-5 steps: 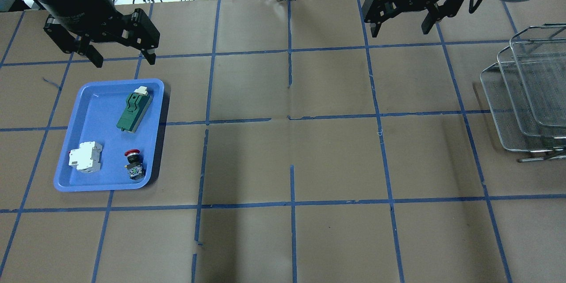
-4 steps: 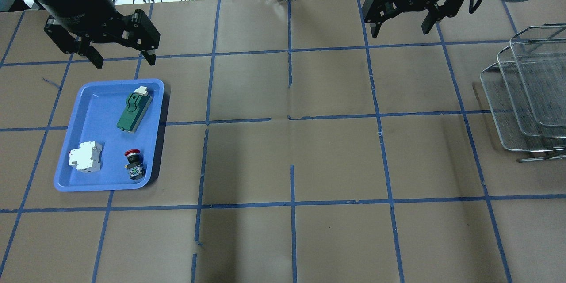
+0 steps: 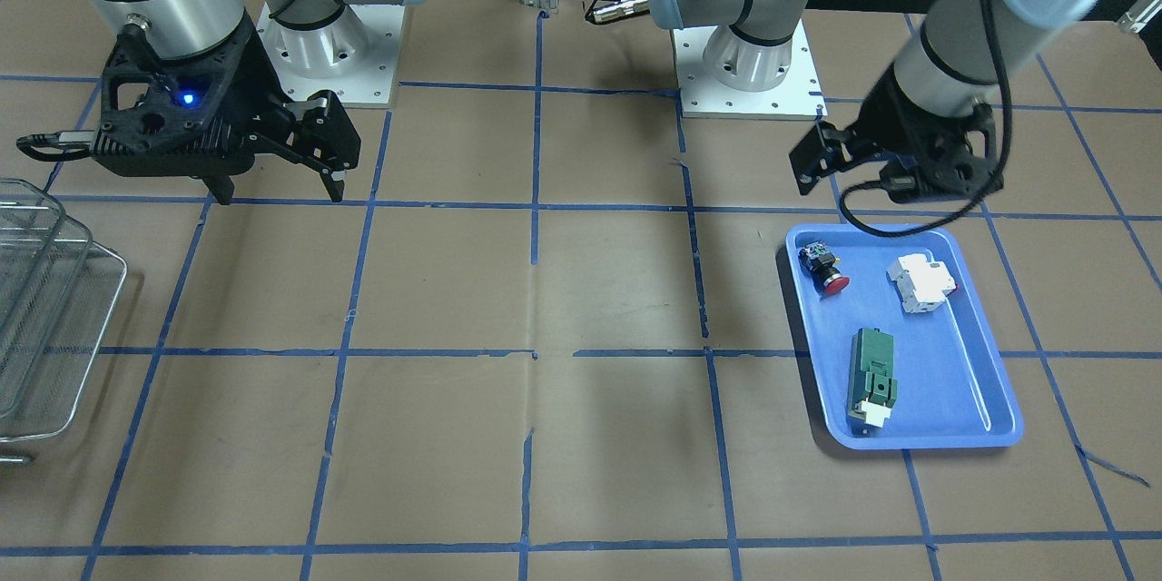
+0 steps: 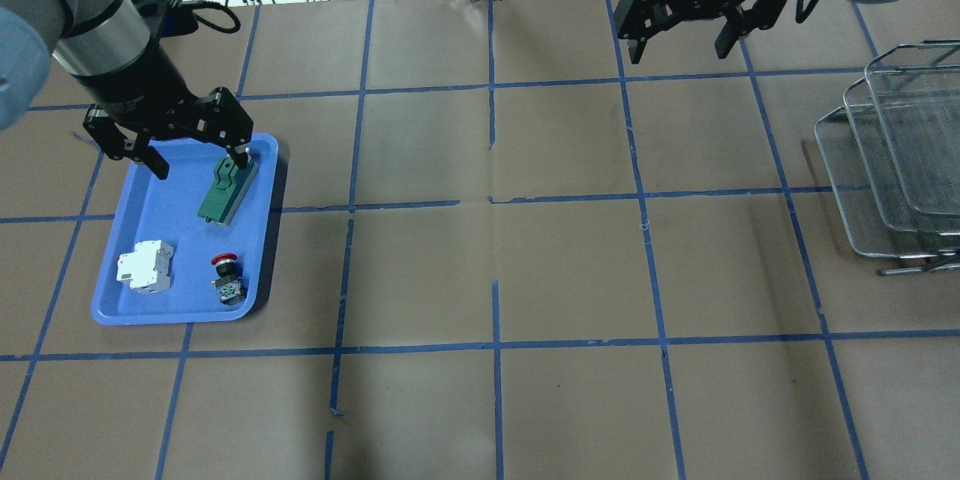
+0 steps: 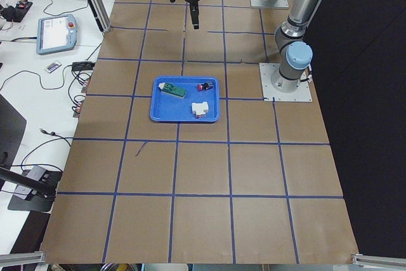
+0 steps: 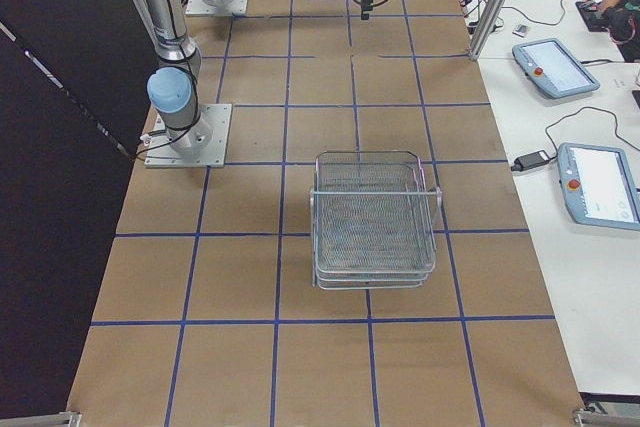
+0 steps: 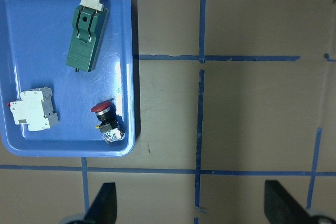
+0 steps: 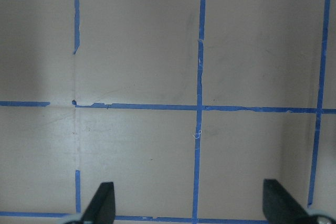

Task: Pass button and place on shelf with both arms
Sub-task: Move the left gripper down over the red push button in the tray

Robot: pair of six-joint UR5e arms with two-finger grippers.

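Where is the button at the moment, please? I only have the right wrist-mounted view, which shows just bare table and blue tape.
Observer: The button lies in the blue tray, on the robot's left side of the table.
Operator: Thanks. Has the left gripper taken it?
Observer: No, the left gripper is open and empty, raised clear of the button.
Operator: And the shelf?
Observer: The shelf stands well in from the table's edge on the robot's right; its top tier looks empty.
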